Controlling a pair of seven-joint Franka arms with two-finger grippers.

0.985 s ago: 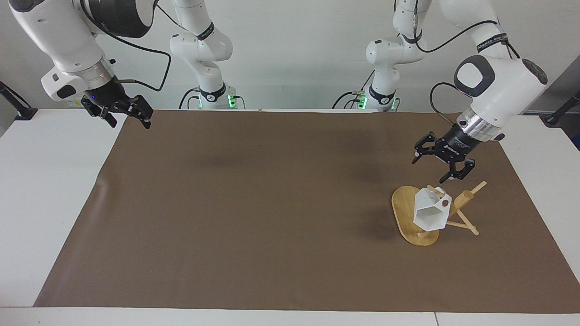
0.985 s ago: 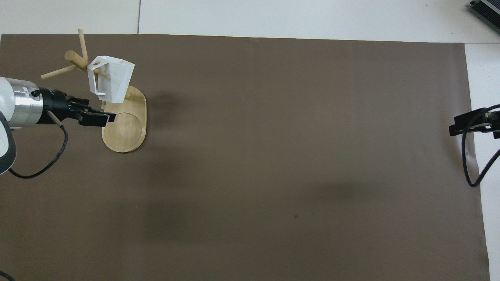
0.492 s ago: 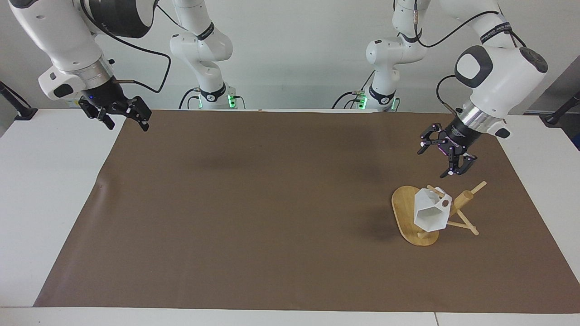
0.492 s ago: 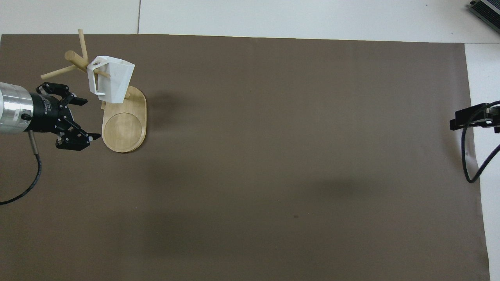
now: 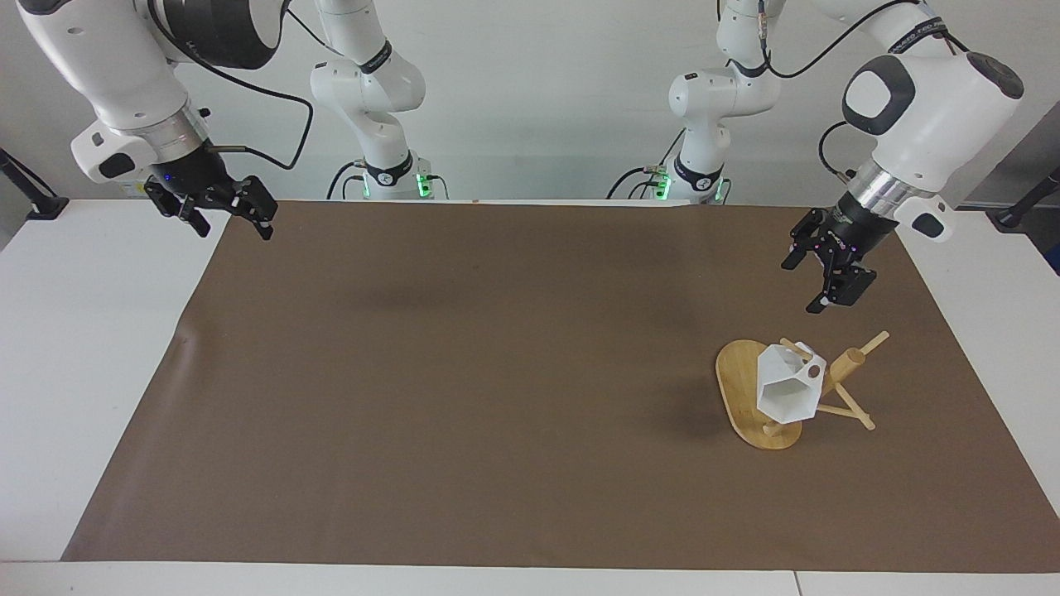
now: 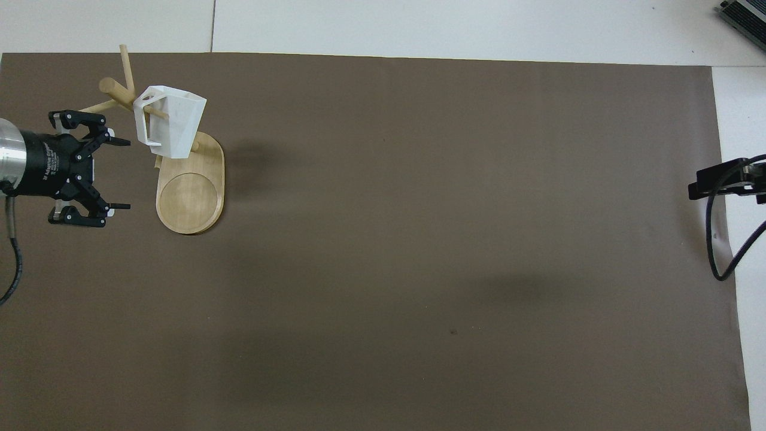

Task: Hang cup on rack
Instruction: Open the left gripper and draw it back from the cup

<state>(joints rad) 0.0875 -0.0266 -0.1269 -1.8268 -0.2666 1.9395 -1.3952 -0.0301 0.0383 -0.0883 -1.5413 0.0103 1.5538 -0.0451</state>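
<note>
Left gripper (image 5: 822, 284) (image 6: 119, 173) up in the air at right of the facing frame, fingers spread wide, nothing between them. Hangs over bare brown mat (image 5: 464, 389) (image 6: 419, 239) just above the rack in that frame, clear of cup and pegs alike. Seen in the overhead frame at far left, beside the rack's oval base.

Cup (image 5: 787, 389) (image 6: 170, 123) on the rack (image 5: 741, 389) (image 6: 190, 200) at lower right of the facing frame, upper left of the overhead one. Handle threaded over a thin peg, body tilted, hexagonal mouth turned toward the facing camera. Rack itself upright on the mat, toward the left arm's end of the table.

Right gripper (image 5: 234, 217) (image 6: 718, 182) waiting at upper left of the facing frame, over the mat's edge, fingers apart and holding nothing. Only its dark tip visible at the right edge of the overhead frame.
</note>
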